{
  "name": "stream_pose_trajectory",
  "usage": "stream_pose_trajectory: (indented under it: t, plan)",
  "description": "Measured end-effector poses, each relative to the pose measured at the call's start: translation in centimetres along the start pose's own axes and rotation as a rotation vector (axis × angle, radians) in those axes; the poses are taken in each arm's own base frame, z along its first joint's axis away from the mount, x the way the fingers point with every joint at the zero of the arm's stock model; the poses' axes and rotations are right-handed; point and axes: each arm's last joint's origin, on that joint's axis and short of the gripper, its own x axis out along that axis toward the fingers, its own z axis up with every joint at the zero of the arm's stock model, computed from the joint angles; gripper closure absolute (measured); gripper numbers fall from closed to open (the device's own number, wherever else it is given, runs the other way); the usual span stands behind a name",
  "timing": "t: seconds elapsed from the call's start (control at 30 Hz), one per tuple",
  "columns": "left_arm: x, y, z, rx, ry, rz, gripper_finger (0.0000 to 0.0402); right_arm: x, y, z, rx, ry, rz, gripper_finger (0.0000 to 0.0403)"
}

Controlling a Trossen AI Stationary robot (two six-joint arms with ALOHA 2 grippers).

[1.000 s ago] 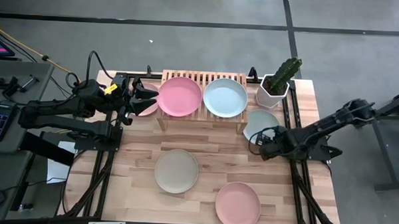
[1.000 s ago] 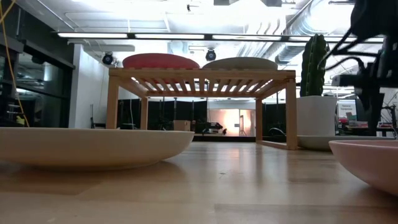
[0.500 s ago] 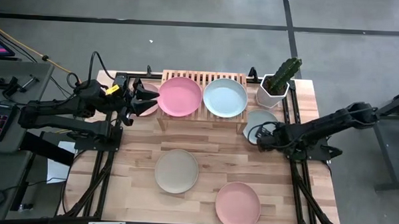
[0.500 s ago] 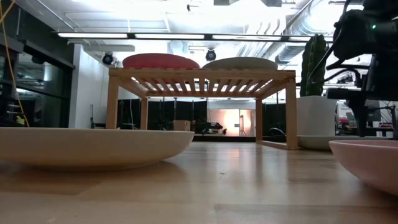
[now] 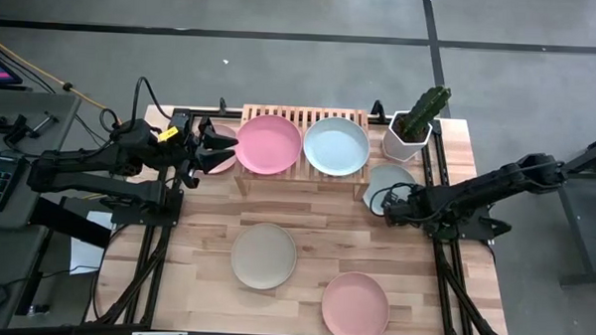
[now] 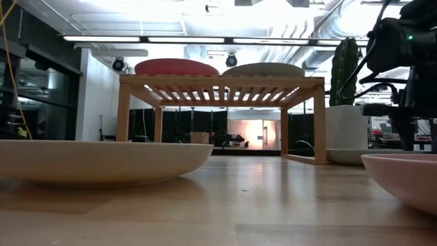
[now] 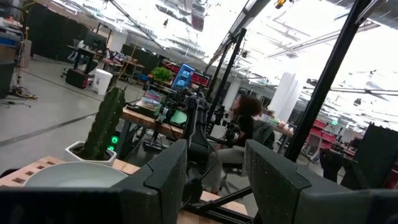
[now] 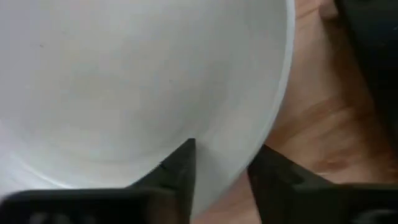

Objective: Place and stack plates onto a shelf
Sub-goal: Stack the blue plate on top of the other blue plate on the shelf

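Note:
The light-wood shelf (image 5: 300, 173) carries a pink plate (image 5: 269, 144) and a mint plate (image 5: 336, 146) side by side on its slats. A second mint plate (image 5: 392, 178) lies flat on the table right of the shelf. My right gripper (image 5: 384, 203) is open at this plate's near rim; one finger stands over the inside and one outside (image 8: 221, 168). Another pink plate (image 5: 221, 150) lies off the shelf's left end. My left gripper (image 5: 201, 149) is part open high above that plate, pointing toward the shelf (image 7: 217, 180). A beige plate (image 5: 263, 256) and a pink plate (image 5: 355, 307) rest on the near table. My right gripper straddles the mint plate's near rim (image 8: 273, 124) from above, slanting toward the far edge, while the plate lies flat on the table. Whether a finger (image 8: 180, 165) touches the rim, I cannot tell. My left gripper is high above the pink plate, and the wrist view does not show any touch.
A white pot with a cactus (image 5: 411, 130) stands at the far right corner, just beyond the mint plate. Black frame rails (image 5: 444, 262) run along both table sides. Bare wood (image 5: 306, 213) lies between the shelf and the near plates.
My right gripper has come down a little at the mint plate's near rim, and is still moving. The plates and my left arm have kept still.

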Motion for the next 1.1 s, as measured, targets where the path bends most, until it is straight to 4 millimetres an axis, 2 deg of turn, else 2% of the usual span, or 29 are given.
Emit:
stream_pose_trajectory:
  t: [0.1, 0.17, 0.27, 0.43, 0.7, 0.87, 1.1]
  plan:
    - [0.0, 0.0, 0.0, 0.0, 0.0, 0.0, 0.025, -0.2, -0.3, -0.2, -0.046, -0.006, -0.012, 0.0369]
    - [0.0, 0.0, 0.0, 0.0, 0.0, 0.0, 0.025, -0.3, -0.6, -0.4, -0.076, 0.006, -0.004, 0.0389]
    - [0.0, 0.0, 0.0, 0.0, 0.0, -0.001, 0.025, -0.6, -0.9, -0.9, -0.119, 0.06, -0.01, 0.0379]
    - [0.0, 0.0, 0.0, 0.0, -0.001, 0.0, 0.025, -0.9, -1.5, -1.3, -0.149, 0.077, -0.004, 0.0398]
    - [0.0, 0.0, 0.0, 0.0, -0.002, -0.001, 0.025, -2.0, -1.7, -2.1, -0.226, 0.116, -0.015, 0.04]
    - [0.0, 0.0, 0.0, 0.0, -0.002, -0.001, 0.025, -4.1, -1.8, -3.1, -0.379, 0.178, -0.05, 0.0403]
    - [0.0, 0.0, 0.0, 0.0, -0.002, -0.001, 0.025, -9.3, -1.9, -4.6, -0.725, 0.336, -0.043, 0.0401]
